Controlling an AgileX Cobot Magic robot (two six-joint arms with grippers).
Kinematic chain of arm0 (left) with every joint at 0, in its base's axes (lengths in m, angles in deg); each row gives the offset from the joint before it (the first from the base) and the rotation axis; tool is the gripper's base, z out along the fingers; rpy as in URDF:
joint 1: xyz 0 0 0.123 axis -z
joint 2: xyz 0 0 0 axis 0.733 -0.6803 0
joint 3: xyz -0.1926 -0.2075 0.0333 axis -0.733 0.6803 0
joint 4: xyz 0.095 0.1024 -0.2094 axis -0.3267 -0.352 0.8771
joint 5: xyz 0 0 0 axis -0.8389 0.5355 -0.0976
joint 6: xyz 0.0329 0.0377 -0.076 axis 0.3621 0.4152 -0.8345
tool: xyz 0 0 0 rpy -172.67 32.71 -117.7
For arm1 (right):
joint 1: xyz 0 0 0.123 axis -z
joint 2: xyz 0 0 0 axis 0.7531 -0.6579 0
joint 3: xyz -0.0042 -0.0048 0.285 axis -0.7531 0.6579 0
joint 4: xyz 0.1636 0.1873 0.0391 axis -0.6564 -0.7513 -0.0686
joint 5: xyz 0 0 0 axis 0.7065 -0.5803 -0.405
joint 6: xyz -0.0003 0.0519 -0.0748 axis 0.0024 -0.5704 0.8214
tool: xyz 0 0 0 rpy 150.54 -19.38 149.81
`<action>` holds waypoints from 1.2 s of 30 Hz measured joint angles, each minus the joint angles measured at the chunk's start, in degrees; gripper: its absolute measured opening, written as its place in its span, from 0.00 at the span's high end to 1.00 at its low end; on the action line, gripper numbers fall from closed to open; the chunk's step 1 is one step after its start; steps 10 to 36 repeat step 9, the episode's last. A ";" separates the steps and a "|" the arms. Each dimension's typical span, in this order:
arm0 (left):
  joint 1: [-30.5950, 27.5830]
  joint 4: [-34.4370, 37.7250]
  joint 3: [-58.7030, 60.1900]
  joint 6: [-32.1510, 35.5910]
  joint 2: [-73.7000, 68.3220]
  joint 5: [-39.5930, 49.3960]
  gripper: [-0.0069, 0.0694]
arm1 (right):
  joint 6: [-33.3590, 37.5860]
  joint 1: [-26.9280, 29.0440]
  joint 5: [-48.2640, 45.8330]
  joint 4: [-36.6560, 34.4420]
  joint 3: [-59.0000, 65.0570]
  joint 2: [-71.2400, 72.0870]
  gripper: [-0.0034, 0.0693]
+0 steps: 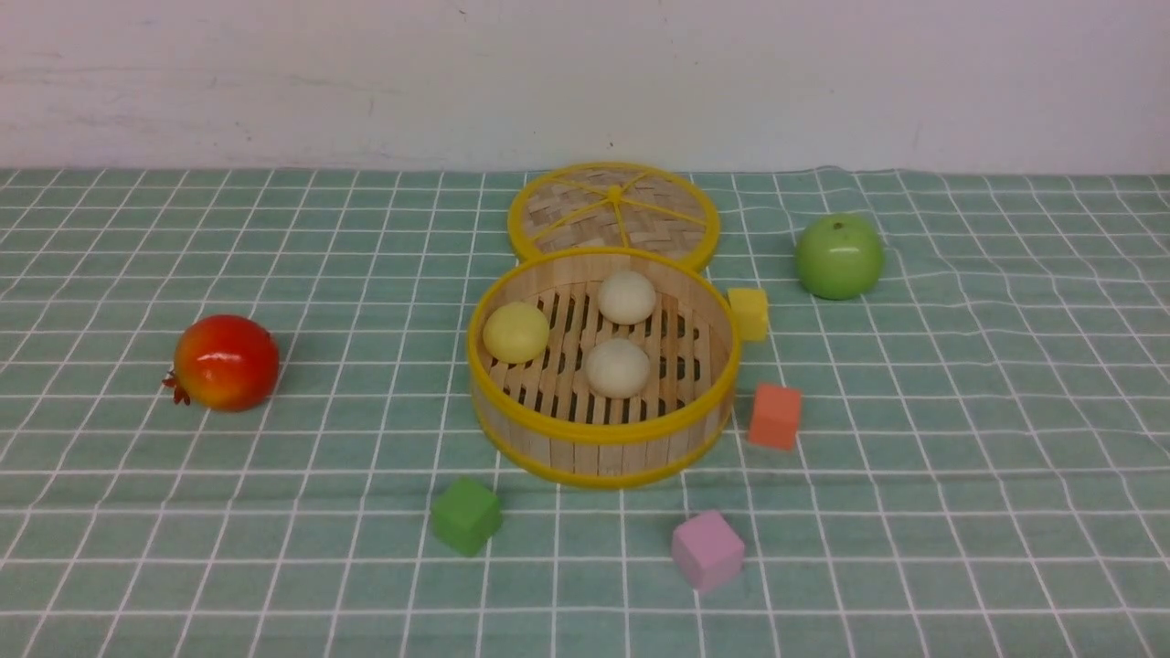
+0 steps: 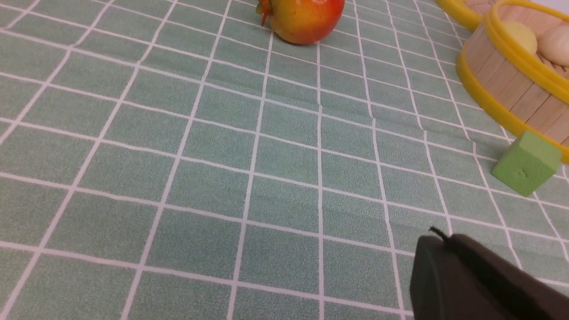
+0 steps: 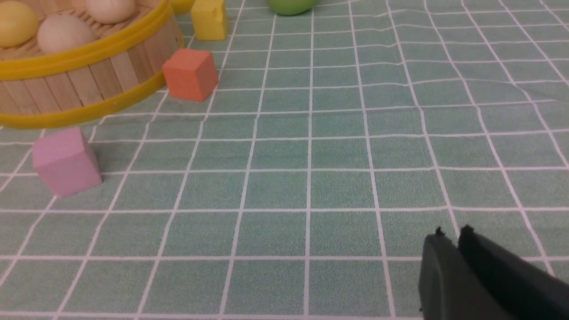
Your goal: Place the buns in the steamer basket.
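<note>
Front view: all three buns (image 1: 618,367) lay inside the steamer basket (image 1: 603,434), with the lid (image 1: 612,210) just behind it; neither arm showed.
Left wrist view: left gripper (image 2: 438,242) was clenched, empty, over the cloth (image 2: 222,155), green cube (image 2: 526,162) near.
Right wrist view: right gripper (image 3: 451,242) was nearly clenched, grasping nothing; pink cube (image 3: 66,161) by the basket.

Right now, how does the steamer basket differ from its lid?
The steamer basket has upright slat walls and a slatted floor; the lid is a flat woven disc with spokes. The basket holds three buns; the lid holds nothing. The basket sits nearer the robot, the lid behind it. Both are round, bamboo-coloured and yellow-rimmed.
</note>
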 joint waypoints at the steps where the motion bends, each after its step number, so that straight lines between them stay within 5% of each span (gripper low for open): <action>1: 0.00 0.00 0.00 0.00 0.00 0.00 0.93 | 0.00 0.00 0.00 0.00 0.00 0.00 0.89; 36: 0.00 0.00 0.00 0.00 0.00 0.00 0.93 | 0.00 0.00 0.00 0.00 0.00 0.00 0.87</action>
